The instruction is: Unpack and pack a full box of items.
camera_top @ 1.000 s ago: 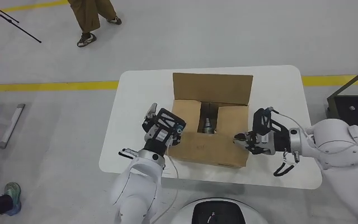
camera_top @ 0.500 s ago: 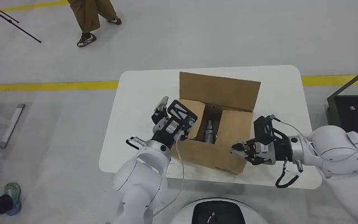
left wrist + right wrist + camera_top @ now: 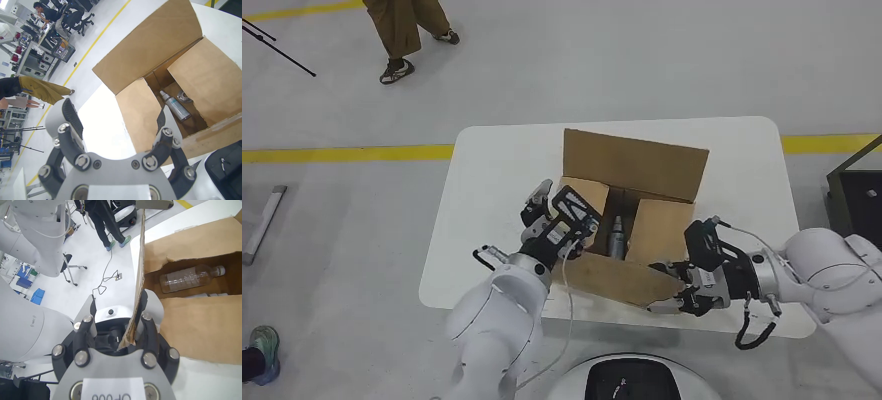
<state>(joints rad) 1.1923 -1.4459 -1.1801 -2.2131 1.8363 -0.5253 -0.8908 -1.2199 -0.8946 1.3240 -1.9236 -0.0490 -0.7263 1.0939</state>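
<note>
Bottle lies inside box on table.

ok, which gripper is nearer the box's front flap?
Right. The right gripper straddles the front flap at its edge. The left gripper is open at the left side flap, farther off.

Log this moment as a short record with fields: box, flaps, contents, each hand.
Box: cardboard box on the white table
Flaps: far flap upright, side flaps leaning inward, near flap folded outward
Contents: spray bottle lying beside a round metal part; clear plastic bottle on its side
Left hand: left hand open, over a side flap
Right hand: right hand open, the near flap's edge between its fingers
</note>
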